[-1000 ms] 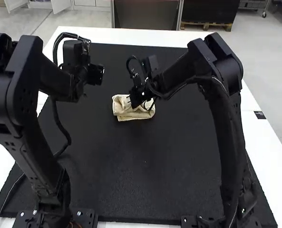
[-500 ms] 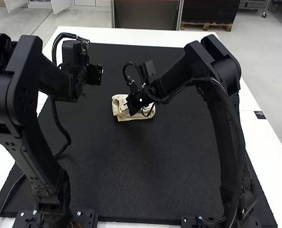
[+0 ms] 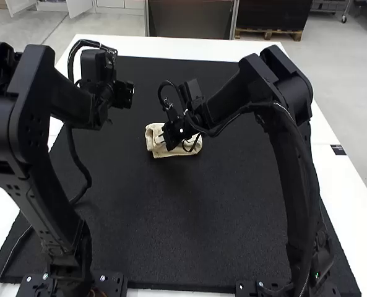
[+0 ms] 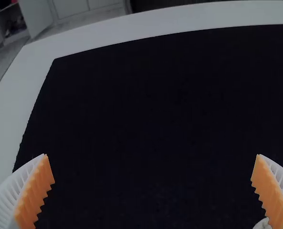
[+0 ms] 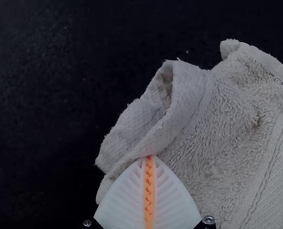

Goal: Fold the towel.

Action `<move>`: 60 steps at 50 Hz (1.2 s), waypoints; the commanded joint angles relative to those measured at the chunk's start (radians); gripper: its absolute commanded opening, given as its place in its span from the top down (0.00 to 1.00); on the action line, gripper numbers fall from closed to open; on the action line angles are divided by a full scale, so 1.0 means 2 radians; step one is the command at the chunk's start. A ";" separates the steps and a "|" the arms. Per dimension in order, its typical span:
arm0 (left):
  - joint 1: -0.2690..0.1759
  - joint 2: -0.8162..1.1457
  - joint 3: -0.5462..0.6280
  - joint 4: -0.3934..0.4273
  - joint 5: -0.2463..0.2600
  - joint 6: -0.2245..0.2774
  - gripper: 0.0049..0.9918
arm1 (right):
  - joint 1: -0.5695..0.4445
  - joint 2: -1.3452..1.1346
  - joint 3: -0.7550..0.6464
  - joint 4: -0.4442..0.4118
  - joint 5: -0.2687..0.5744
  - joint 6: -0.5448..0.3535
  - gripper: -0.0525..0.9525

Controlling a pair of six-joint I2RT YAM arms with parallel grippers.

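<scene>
Towel (image 3: 165,152), cream-coloured and gathered into a compact folded bundle, lies around the middle of a black mat (image 3: 189,216) on a white table (image 3: 171,47), with the two robot arms standing to either side. The right arm reaches inward over it, its gripper (image 3: 161,140) angled down at the cloth's left part as the high view shows it.

Up close in the right wrist view, the right gripper's white ribbed fingers (image 5: 124,198) are together, orange pads meeting, their tips touching the lower rim of a curled fold — whether any fabric is pinched between them, the pictures do not settle. Above the tips, the fold bulges into a rounded, partly open loop; beside it spread the nubby pile and a flatter band with a stitched line.

The left gripper (image 3: 122,95) is held above the mat, well apart from the bundle. Its fingers (image 4: 32,193) stand wide open in the left wrist view — nothing between them but a view of the dark mat, with the table's pale border beyond.
</scene>
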 commanded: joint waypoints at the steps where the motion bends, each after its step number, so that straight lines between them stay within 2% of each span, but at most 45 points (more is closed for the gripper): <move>1: -0.001 -0.010 0.030 0.000 0.002 0.005 0.02 | -0.010 -0.026 0.014 0.002 -0.006 0.012 0.69; 2: -0.002 -0.011 0.033 -0.002 0.001 0.005 0.02 | -0.014 -0.030 0.016 0.002 -0.006 0.016 0.54; 3: -0.002 -0.010 0.036 -0.003 0.001 0.004 0.02 | -0.018 -0.036 0.019 0.002 -0.006 0.019 0.44; 6: -0.009 -0.010 0.043 -0.009 0.000 0.004 0.02 | -0.029 -0.051 0.027 0.001 -0.006 0.028 0.40; 8: -0.015 -0.010 0.048 -0.013 0.000 0.003 0.02 | -0.035 -0.059 0.032 0.000 -0.004 0.032 0.22; 14: -0.034 -0.011 0.057 -0.022 -0.001 0.003 0.02 | -0.059 -0.082 0.047 -0.001 -0.004 0.053 0.10; 19: -0.042 -0.010 0.064 -0.030 -0.002 0.001 0.02 | -0.075 -0.096 0.050 -0.001 -0.003 0.053 0.05; 26: -0.044 -0.015 0.073 -0.038 -0.002 -0.008 0.02 | -0.103 -0.128 0.048 -0.001 0.006 0.052 0.04; 31: -0.046 -0.019 0.073 -0.031 -0.007 -0.013 0.02 | -0.129 -0.147 0.031 0.001 0.026 0.051 0.04; 38: -0.063 -0.021 0.072 -0.027 -0.020 -0.015 0.02 | -0.149 -0.172 0.006 0.012 0.035 0.074 0.05; 42: -0.074 -0.020 0.070 -0.027 -0.026 -0.015 0.02 | -0.144 -0.174 -0.009 0.023 0.042 0.085 0.04; 48: -0.076 -0.021 0.066 -0.026 -0.027 -0.016 0.02 | -0.129 -0.171 -0.024 0.035 0.042 0.101 0.04; 52: -0.076 -0.020 0.065 -0.026 -0.025 -0.017 0.02 | -0.098 -0.167 -0.044 0.040 0.042 0.103 0.05; 55: -0.073 -0.019 0.062 -0.026 -0.024 -0.016 0.02 | -0.068 -0.157 -0.060 0.068 0.045 0.105 0.15; 59: -0.069 -0.019 0.054 -0.016 -0.023 -0.016 0.02 | -0.050 -0.138 -0.067 0.102 0.045 0.108 0.43; 60: -0.068 -0.019 0.053 -0.013 -0.022 -0.016 0.02 | -0.049 -0.132 -0.067 0.108 0.045 0.108 0.44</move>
